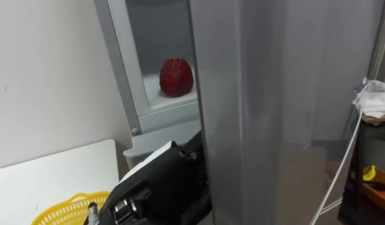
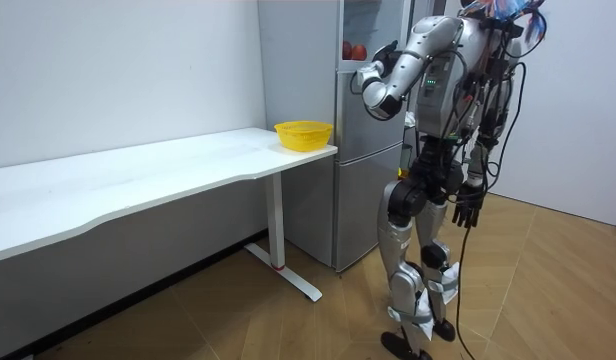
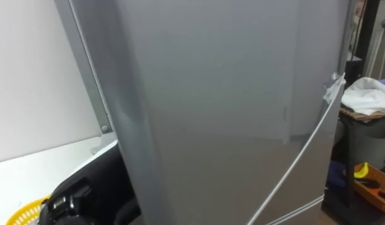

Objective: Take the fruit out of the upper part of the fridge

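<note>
The upper fridge door [image 1: 261,94] stands part-open in the left eye view. Through the gap, a red fruit [image 1: 176,77] sits on a white shelf [image 1: 156,100] inside the upper compartment, untouched. The robot's left arm reaches up from the lower left to the door's edge, with a yellow basket [image 1: 67,209] on the white table [image 1: 49,169] beside it and a white cloth [image 1: 375,99] lying well off to the right. In the room view the robot stands upright facing the fridge [image 2: 363,180], just past the table's end where the basket rests. Its left hand [image 2: 388,52] is raised at the upper door, though whether its fingers grip the door cannot be told. The right hand [image 2: 468,210] hangs at its side with loose fingers, holding nothing. Red shows inside the open compartment. In the right eye view the door's grey face blocks the compartment, with the arm and the basket low on the left. The step in hand appears to be opening the door. The next move likely calls for swinging it wider, then reaching a hand in to close round the fruit.
</note>
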